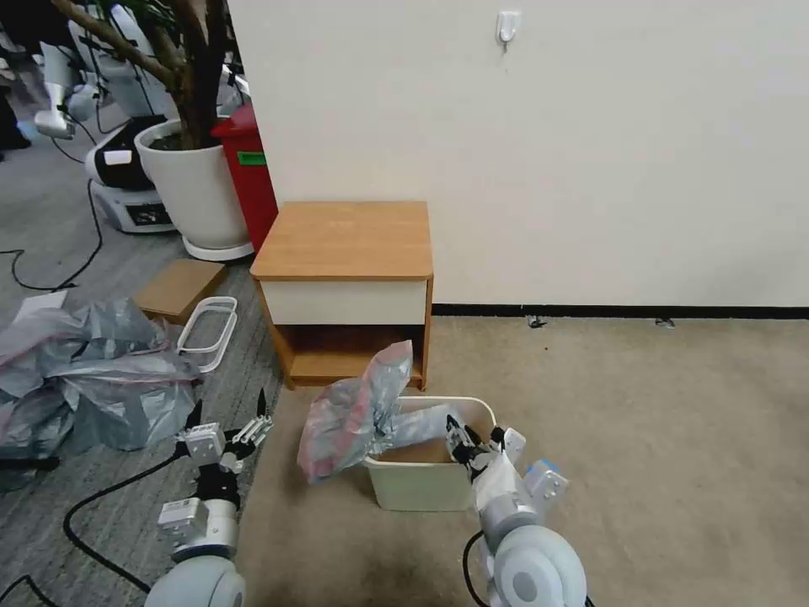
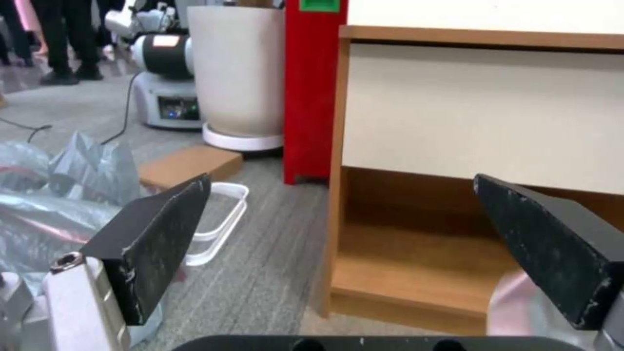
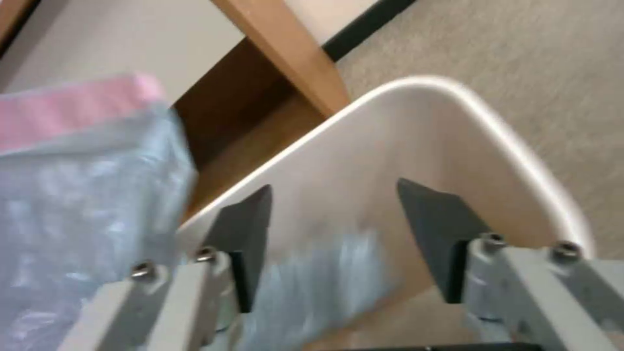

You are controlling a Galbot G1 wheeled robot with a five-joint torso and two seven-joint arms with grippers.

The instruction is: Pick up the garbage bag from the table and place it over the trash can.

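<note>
The garbage bag (image 1: pixel 354 413), grey and crinkly with a pink-red band, hangs over the left rim of the cream trash can (image 1: pixel 421 489) and stands up above it; part of it lies inside the can. The can stands on the carpet in front of the table (image 1: pixel 345 240). My right gripper (image 1: pixel 468 434) hovers open over the can's right half. In the right wrist view its gripper (image 3: pixel 333 185) points into the trash can (image 3: pixel 455 146), with the bag (image 3: pixel 85 195) beside it. My left gripper (image 1: pixel 229 403) is open, low over the floor left of the can, facing the table (image 2: pixel 481 112).
A heap of grey bags (image 1: pixel 93 371) lies on the floor at the left, with a white frame (image 1: pixel 209 329) and a wooden board (image 1: pixel 179 287) beyond it. A tall red bin (image 1: pixel 249 169) and a white planter (image 1: pixel 198 181) stand behind. Black cables cross the floor. Open carpet lies to the right.
</note>
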